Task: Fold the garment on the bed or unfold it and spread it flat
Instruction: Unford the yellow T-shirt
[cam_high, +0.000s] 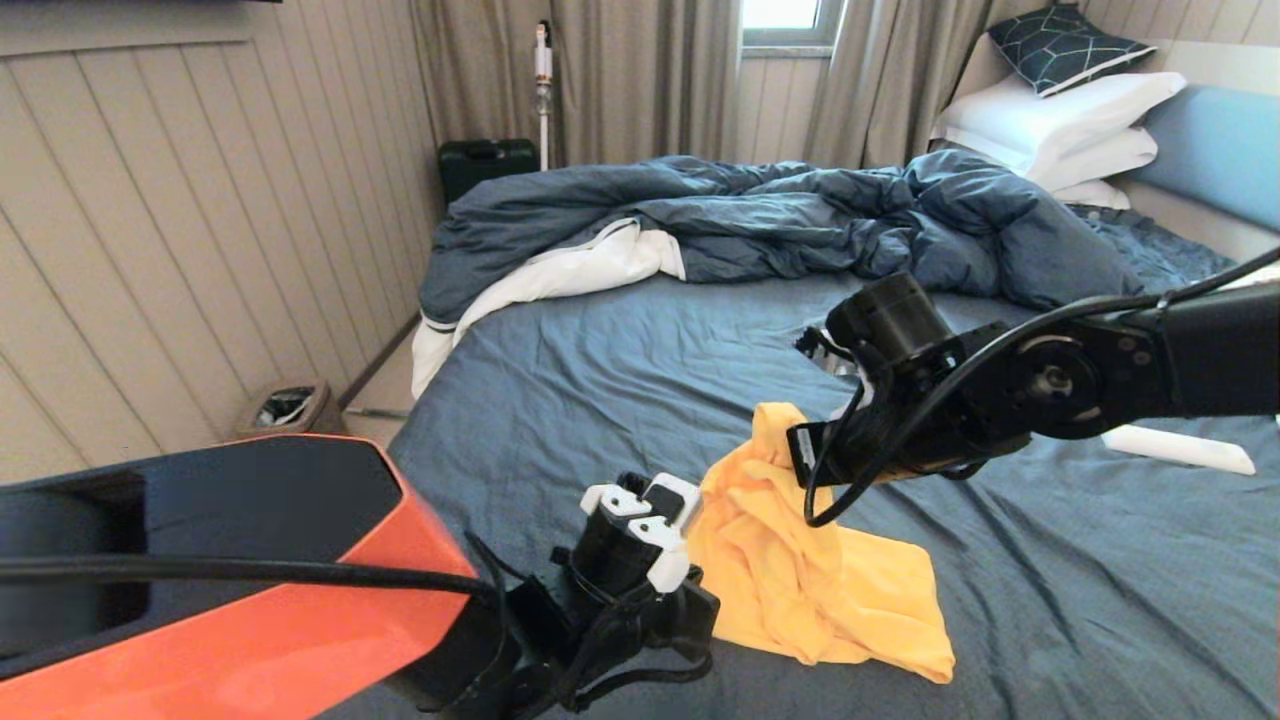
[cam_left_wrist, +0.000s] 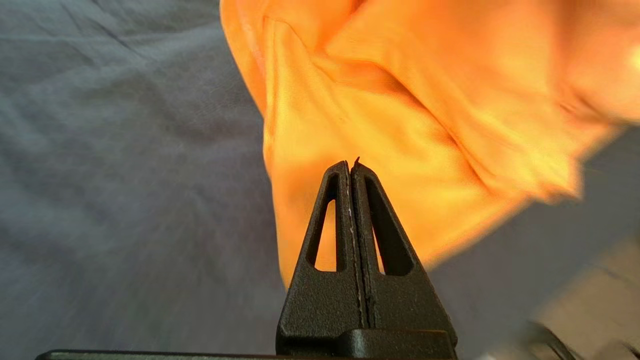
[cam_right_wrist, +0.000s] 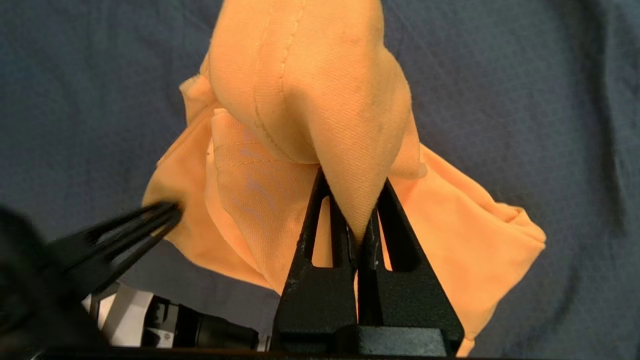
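Note:
The garment (cam_high: 810, 580), a crumpled bright yellow T-shirt, lies near the front of the bed (cam_high: 600, 390) with one fold pulled up into a peak. My right gripper (cam_right_wrist: 354, 200) is shut on that fold, which bulges above its black fingers; in the head view the right gripper (cam_high: 790, 440) hangs over the shirt's far end. My left gripper (cam_left_wrist: 350, 162) is shut with nothing between its jaws, its tip just inside the shirt's left edge (cam_left_wrist: 300, 150). In the right wrist view the left gripper (cam_right_wrist: 172, 209) reaches over the cloth's edge. No lettering or graphic shows.
A rumpled dark-blue duvet (cam_high: 780, 215) with white lining covers the far half of the bed, with white pillows (cam_high: 1060, 120) at the back right. A white flat object (cam_high: 1180, 448) lies on the sheet to the right. A small bin (cam_high: 285, 405) stands on the floor at left.

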